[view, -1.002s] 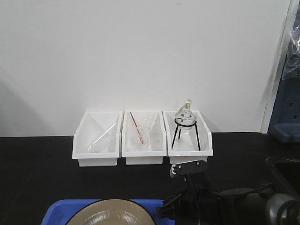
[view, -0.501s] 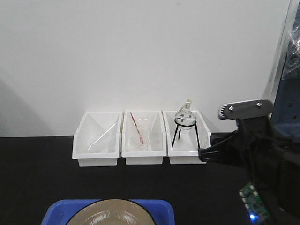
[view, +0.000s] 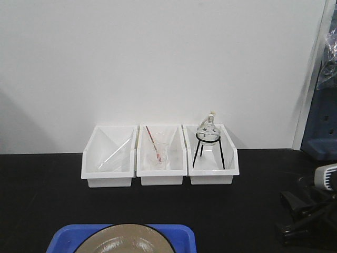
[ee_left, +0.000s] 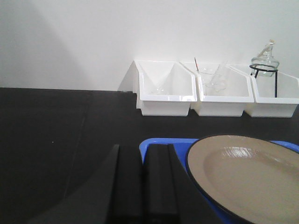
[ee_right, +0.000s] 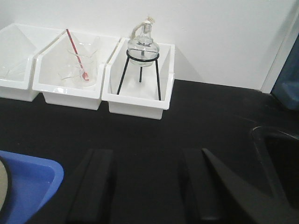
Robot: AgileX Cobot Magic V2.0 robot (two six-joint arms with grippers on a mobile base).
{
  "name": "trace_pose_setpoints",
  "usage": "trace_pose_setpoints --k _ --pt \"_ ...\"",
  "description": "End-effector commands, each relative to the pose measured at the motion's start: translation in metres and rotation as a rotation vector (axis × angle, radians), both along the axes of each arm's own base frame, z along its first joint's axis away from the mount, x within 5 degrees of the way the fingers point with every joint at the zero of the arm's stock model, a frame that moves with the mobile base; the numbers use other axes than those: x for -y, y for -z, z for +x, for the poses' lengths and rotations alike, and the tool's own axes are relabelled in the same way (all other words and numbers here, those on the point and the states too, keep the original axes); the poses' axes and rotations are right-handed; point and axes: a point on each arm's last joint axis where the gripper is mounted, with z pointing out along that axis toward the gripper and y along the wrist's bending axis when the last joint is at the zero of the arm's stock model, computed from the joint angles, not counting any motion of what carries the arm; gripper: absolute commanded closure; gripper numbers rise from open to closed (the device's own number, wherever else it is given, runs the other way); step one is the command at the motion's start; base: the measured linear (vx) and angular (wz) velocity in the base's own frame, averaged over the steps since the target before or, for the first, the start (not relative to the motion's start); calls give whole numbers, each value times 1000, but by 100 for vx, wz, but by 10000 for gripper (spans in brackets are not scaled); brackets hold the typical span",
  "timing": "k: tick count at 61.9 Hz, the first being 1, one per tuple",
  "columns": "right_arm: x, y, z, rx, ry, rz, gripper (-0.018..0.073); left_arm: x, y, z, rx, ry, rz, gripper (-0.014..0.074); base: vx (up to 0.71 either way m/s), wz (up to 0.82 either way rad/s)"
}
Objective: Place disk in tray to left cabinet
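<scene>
The tan disk (ee_left: pixel 247 177) with a thin black rim lies in the blue tray (ee_left: pixel 161 142) at the near edge of the black table; both also show in the front view, disk (view: pixel 124 243) in tray (view: pixel 181 234). My left gripper (ee_left: pixel 142 148) hangs above the table at the tray's left end, pointing forward, jaws closed on nothing. My right gripper (ee_right: pixel 147 154) hangs open over bare table to the right of the tray's corner (ee_right: pixel 28 186), holding nothing; it shows low at the right (view: pixel 287 213). The left cabinet is out of view.
Three white bins (view: pixel 160 155) stand in a row against the white wall; the right one holds a glass flask on a black tripod (ee_right: pixel 142 51). A dark basin rim (ee_right: pixel 275 140) lies at the right. A blue-grey unit (view: pixel 322 121) stands at the far right.
The right arm rose from front centre to high on the right, then dropped low at the right edge. Tray, disk and bins have not moved.
</scene>
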Motion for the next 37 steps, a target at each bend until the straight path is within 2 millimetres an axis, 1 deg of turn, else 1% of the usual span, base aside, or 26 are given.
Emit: trace_pose_setpoints --k 1,6,9,12,16,20,23,24,25,28,32,34,37 --pt "1 -13 -4 44 -11 24 199 -1 -10 -1 145 -6 -28 600 0 0" --pt "2 -13 -4 46 -4 23 209 -1 -19 -3 243 -8 -52 600 0 0" --pt "2 -13 -4 46 -5 23 213 -2 -24 -4 274 -3 -118 600 0 0" --pt "2 -13 -4 46 -8 24 214 -2 -31 -5 272 4 -185 600 0 0" --pt "2 -13 -4 46 -8 24 214 -1 -42 -8 207 13 -236 600 0 0" --pt "2 -13 -4 46 -7 27 214 -1 -59 -12 140 15 -226 600 0 0" --pt "2 -13 -4 46 -7 27 214 -1 -79 -17 98 15 -209 600 0 0" --pt "2 -13 -4 46 -7 27 214 -1 -83 -16 64 12 -199 600 0 -1" --pt "2 -13 -4 46 -8 27 214 -1 -92 -17 61 11 -191 600 0 -1" --pt "2 -13 -4 46 -9 28 214 -1 -109 -15 -2 -1 -158 600 0 -1" --pt "1 -13 -4 46 -15 29 214 -2 -133 -6 -75 -23 -111 600 0 0" --pt "1 -13 -4 47 -17 30 214 -2 -148 4 -124 -38 -73 600 0 0" --pt "1 -13 -4 47 -19 31 214 -2 -163 17 -181 -47 -29 600 0 0"
